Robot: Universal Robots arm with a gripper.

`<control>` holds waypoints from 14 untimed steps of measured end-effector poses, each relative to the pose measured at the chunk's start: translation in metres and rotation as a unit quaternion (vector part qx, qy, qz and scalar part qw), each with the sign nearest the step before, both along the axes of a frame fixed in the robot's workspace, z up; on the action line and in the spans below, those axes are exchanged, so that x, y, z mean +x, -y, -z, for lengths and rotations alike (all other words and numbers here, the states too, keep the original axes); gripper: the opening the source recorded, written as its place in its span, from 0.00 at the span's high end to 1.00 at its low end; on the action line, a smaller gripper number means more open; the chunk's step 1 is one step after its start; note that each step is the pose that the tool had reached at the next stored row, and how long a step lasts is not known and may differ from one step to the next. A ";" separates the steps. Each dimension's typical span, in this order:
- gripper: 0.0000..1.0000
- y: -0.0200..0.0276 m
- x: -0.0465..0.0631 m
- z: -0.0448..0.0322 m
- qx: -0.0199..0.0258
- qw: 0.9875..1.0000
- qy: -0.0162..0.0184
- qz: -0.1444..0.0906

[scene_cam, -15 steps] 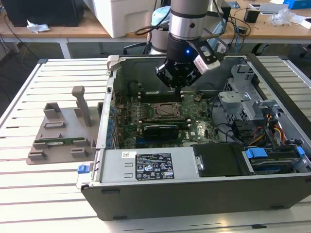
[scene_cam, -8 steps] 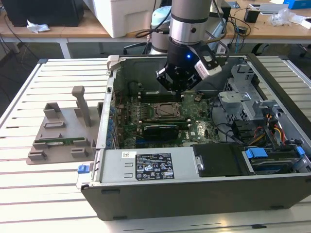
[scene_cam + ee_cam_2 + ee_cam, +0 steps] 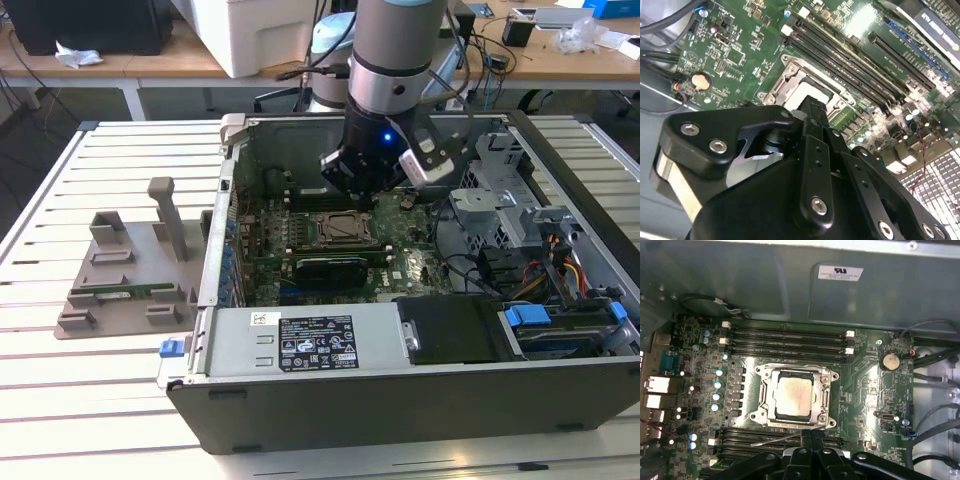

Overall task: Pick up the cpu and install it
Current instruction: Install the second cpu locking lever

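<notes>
First wrist view | one cpu [image 3: 794, 396] seated in socket | one gripper [image 3: 807, 436] above | claw state unclear

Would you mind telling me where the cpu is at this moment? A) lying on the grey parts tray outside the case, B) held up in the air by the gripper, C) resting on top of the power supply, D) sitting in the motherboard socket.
D: in the first wrist view the cpu sits flat inside the metal frame of the socket on the motherboard, with the gripper just beside the socket.
</notes>
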State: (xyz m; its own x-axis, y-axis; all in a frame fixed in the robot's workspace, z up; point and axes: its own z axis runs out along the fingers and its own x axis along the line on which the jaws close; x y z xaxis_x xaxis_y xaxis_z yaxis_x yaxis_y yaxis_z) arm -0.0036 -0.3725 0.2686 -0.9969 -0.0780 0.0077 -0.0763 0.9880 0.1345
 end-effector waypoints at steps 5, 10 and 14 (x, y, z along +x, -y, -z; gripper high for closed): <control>0.89 0.0017 0.000 0.0095 0.000 1.000 0.000 0.000; 0.89 0.0018 0.000 0.0162 -0.001 1.000 0.000 0.000; 0.89 0.0026 0.000 0.0209 -0.001 1.000 0.000 0.000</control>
State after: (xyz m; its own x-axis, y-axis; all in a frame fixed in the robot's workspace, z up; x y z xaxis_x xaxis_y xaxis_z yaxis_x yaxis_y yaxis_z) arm -0.0037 -0.3750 0.2477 -0.9969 -0.0779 0.0086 -0.0761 0.9882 0.1329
